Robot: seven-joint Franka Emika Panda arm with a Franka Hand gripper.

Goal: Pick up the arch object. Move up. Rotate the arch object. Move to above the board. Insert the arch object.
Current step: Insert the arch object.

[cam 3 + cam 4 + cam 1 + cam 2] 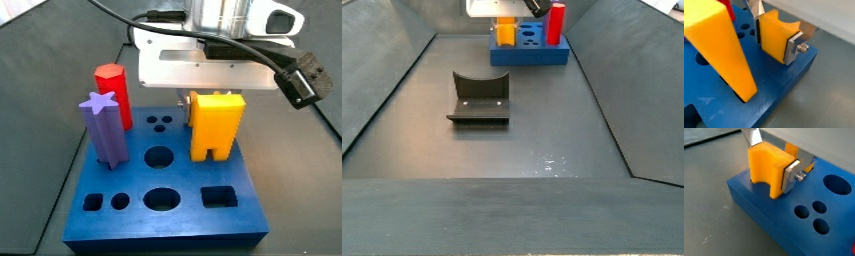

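Note:
In both wrist views my gripper is shut on the arch object, a yellow-orange piece held upright with its U-shaped notch running down one side, facing the board's edge. A silver finger presses on each flat side. The arch's lower end meets the top of the blue board close to a corner; how deep it sits I cannot tell. In a side view the board shows its holes, but the arch is hidden behind a wide yellow block.
A wide yellow block stands in the board right beside the arch. A red post and a purple star post stand on the board's other side. The dark fixture sits on the grey floor, away from the board.

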